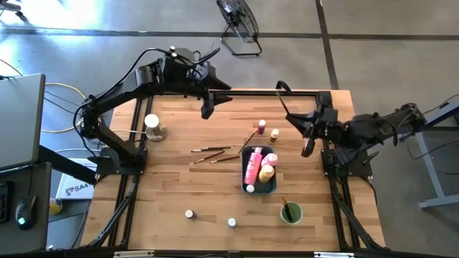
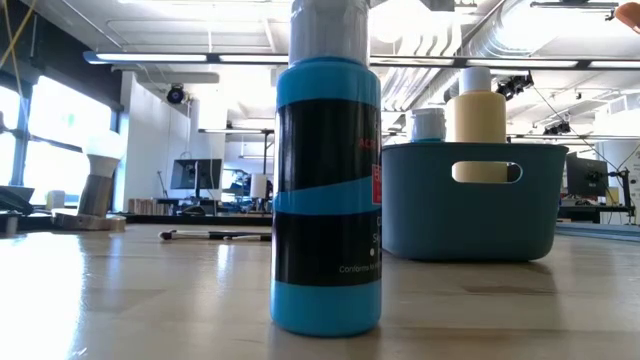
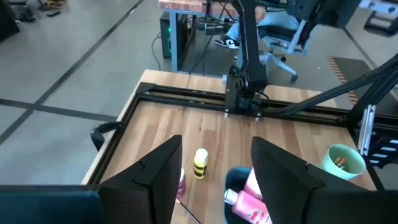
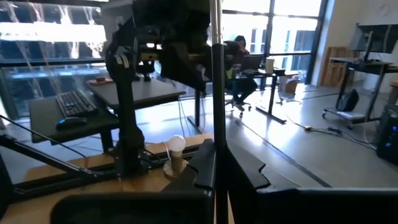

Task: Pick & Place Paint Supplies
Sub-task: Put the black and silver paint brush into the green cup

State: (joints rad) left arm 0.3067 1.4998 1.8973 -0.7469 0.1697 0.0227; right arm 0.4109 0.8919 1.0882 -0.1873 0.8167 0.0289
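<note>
Above the table (image 1: 172, 179), right hand (image 1: 308, 147) pinches paintbrush (image 4: 215, 74).

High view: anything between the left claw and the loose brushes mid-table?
Nothing visible. The left claw hangs open over the far edge of the table, and only bare wood lies between it and the loose brushes. The right claw, shut on what looks like a thin brush, is off to the side beyond the tray.

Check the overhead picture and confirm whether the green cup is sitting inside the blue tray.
No: the green cup stands on the bare wood, apart from the blue tray and nearer the table's front edge.
</note>
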